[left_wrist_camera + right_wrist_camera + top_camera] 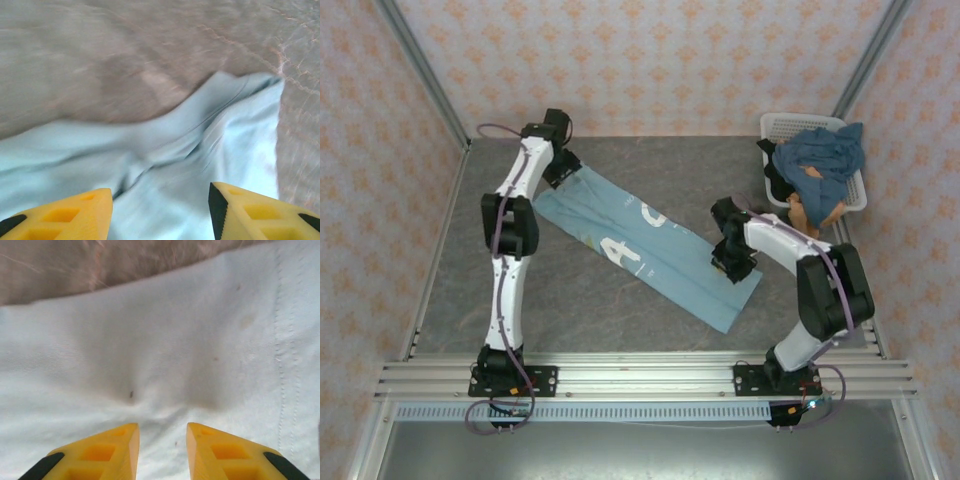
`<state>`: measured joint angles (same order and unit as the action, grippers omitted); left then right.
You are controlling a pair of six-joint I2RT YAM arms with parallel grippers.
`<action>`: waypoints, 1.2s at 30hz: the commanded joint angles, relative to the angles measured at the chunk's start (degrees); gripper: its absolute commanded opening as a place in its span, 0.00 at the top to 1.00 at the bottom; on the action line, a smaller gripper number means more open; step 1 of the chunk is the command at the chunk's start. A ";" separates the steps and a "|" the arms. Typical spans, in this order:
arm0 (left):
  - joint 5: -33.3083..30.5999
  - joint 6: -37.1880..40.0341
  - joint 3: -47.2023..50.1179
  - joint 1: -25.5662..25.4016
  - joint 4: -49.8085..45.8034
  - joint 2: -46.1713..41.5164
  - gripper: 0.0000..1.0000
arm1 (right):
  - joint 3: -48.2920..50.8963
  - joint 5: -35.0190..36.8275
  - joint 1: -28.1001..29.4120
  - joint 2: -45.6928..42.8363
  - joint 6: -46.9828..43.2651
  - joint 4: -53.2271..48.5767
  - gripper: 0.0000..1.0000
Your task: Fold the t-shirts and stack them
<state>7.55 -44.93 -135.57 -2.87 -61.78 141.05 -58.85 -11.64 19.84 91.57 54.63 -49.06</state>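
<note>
The light sky-blue t-shirt (650, 250) with white letters lies as a long folded strip, running diagonally across the grey table (570, 300). My left gripper (563, 170) hovers over its far left end. In the left wrist view that gripper (160, 195) is open, with rumpled cloth (240, 140) below the fingers and none between them. My right gripper (732, 262) is down on the strip's near right end. In the right wrist view it (162, 432) stands narrowly apart, with none of the shirt (150, 340) pinched. The slate-blue t-shirt (820, 155) and the orange-tan one (810, 212) lie heaped in the basket.
The white lattice basket (775, 125) stands at the back right corner of the table. Metal frame posts and patterned walls close in the left, back and right sides. An aluminium rail runs along the near edge by the arm bases.
</note>
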 commanded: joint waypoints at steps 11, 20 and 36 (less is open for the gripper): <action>12.73 -18.07 52.60 -3.66 23.53 -30.75 0.59 | -14.15 1.00 0.19 9.04 -28.23 2.41 0.69; 10.61 -21.57 49.75 -6.26 24.56 -20.27 0.64 | -15.59 0.91 1.35 16.92 -26.95 0.83 0.69; 13.55 -14.72 6.19 -8.82 17.14 8.10 0.63 | 4.98 -7.83 7.05 10.04 4.98 14.14 0.69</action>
<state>20.64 -60.97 -124.51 -10.90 -42.22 143.28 -58.11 -13.85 24.12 99.00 49.95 -35.51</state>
